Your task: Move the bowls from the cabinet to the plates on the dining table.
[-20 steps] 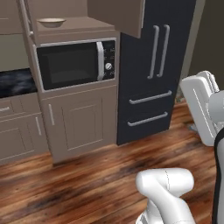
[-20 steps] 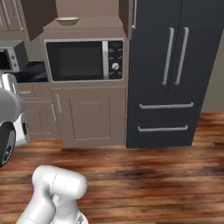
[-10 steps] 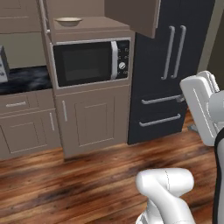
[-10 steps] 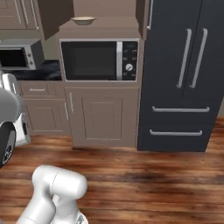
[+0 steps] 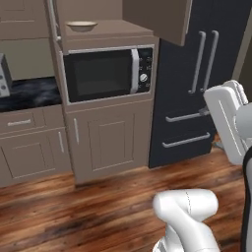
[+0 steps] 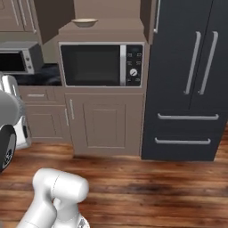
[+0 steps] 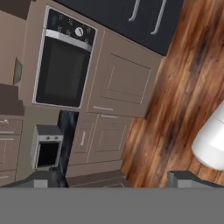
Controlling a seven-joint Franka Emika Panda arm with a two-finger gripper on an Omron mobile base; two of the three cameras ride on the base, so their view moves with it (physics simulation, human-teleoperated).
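Sliding rightward through both base views over the last second, the whole kitchen is seen from a moved camera, so the base is judged to be driving sideways while the furniture itself is taken as unmoved. From left to right in the left base view, a dark counter (image 5: 29,93) is met first, then the opened cabinet (image 5: 106,27) above the microwave (image 5: 106,74), and last the dark fridge (image 5: 206,83). One bowl (image 5: 81,25), cream with a tan rim, is seen on the cabinet shelf, near its left side; it is also picked out in the right base view (image 6: 84,22). A second bowl cannot be made out. For the task, the cabinet is now brought nearly square in front of the robot, which should make a reach easier.

The arm is held folded close to the base, well apart from the shelf. The gripper (image 7: 113,179) is turned towards the lower cupboards and floor, its fingers spread wide, and nothing is held between them.
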